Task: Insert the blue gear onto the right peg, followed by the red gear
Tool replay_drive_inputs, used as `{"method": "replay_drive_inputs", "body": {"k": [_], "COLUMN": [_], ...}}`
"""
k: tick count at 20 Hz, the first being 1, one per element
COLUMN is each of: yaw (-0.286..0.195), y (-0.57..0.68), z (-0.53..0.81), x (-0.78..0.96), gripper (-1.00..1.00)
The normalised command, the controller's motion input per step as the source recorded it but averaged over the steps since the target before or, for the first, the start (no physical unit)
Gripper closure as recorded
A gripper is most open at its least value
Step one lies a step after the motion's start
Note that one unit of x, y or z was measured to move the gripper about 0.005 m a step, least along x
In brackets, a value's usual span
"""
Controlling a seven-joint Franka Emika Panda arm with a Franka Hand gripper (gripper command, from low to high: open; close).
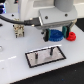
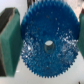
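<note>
White tabletop (image 1: 12, 62) fills most of the exterior view, with a dark-rimmed base plate (image 1: 46, 55) carrying 2 thin upright pegs (image 1: 50, 51) near its middle. Behind the plate, toward the exterior view's right, the gripper (image 1: 55, 34) hangs low over the blue gear (image 1: 54, 35), and the red gear (image 1: 72, 36) sits just beside it, farther to that side. From the wrist view the blue gear (image 2: 47, 44) lies between the 2 green pads (image 2: 9, 46), which press its toothed rim, so the jaws look pinched on it. Step 1, picking up blue, seems in hand. Next likely: lift, carry it over the right peg, line up the centre hole, lower straight.
</note>
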Motion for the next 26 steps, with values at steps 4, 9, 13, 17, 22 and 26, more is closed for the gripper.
{"method": "replay_drive_inputs", "body": {"k": [4, 9, 13, 17, 22, 26], "yaw": [0.0, 0.0, 0.0, 0.0, 0.0, 0.0], "y": [-0.06, -0.04, -0.09, -0.04, 0.01, -0.02], "z": [0.03, -0.1, -0.05, 0.08, 0.15, 0.21], "x": [0.69, 0.32, 0.09, 0.01, 0.01, 0.02], "gripper": [1.0, 1.0, 1.0, 1.0, 1.0, 1.0]}}
